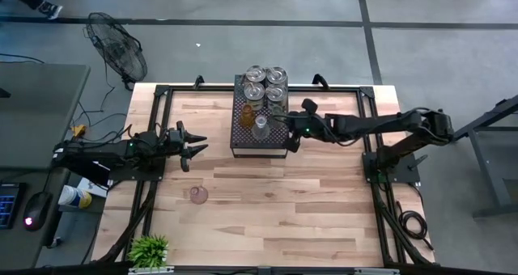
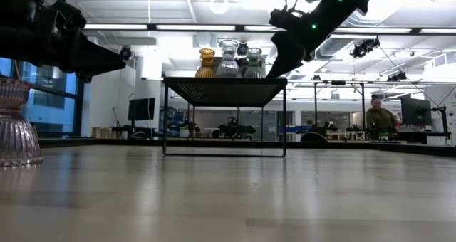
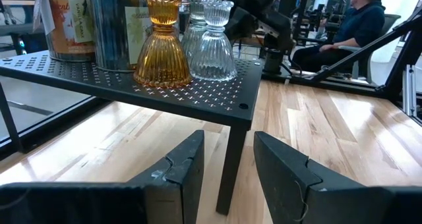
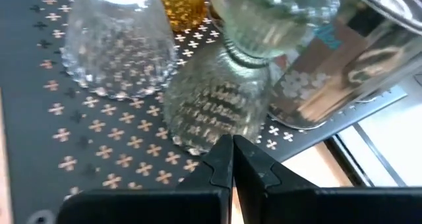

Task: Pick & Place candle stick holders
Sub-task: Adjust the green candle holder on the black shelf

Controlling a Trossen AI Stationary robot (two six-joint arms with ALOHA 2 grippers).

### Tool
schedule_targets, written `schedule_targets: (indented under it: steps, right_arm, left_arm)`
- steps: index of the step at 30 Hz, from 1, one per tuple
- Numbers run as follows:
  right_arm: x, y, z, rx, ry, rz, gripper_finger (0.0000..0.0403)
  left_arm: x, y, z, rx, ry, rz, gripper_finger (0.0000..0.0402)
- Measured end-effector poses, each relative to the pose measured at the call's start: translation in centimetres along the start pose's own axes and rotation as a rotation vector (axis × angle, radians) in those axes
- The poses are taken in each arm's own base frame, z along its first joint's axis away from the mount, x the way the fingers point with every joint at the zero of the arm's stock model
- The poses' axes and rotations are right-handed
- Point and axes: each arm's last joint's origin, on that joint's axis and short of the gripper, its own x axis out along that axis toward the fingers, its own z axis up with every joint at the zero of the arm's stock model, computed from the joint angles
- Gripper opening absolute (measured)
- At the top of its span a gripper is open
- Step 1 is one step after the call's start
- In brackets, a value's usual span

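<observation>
Near the counter's (image 1: 267, 186) left edge, the left hand (image 1: 197, 144) hovers part open, holding nothing. A pinkish holder (image 1: 198, 196) stands nearby. Other candle stick holders (image 1: 261, 128) crowd the black tray (image 1: 239, 137) at the far edge, where the right hand (image 1: 290, 139) hovers, fingers pressed together, empty.

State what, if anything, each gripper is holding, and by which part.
Nothing is held. The right gripper is shut and empty beside a clear holder on the black tray; the left gripper is open and empty.
</observation>
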Motion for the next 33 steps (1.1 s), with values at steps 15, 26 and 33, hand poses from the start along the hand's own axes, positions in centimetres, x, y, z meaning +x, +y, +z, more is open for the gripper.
schedule_targets:
  steps: [15,26,33]
  right_arm:
    - [-2.8,-0.6,0.3,-0.022,-0.011,-0.028,0.0000]
    - [-6.7,-0.2,-0.6,-0.014,0.033,0.015,0.0000]
    - [-7.0,0.4,-1.9,-0.042,0.074,0.032,0.0000]
  left_arm:
    - [0.0,0.0,0.0,0.000,0.000,0.000,0.0128]
    - [0.0,0.0,0.0,0.000,0.000,-0.001,0.0128]
    - [0.0,0.0,0.0,0.000,0.000,0.000,0.0128]
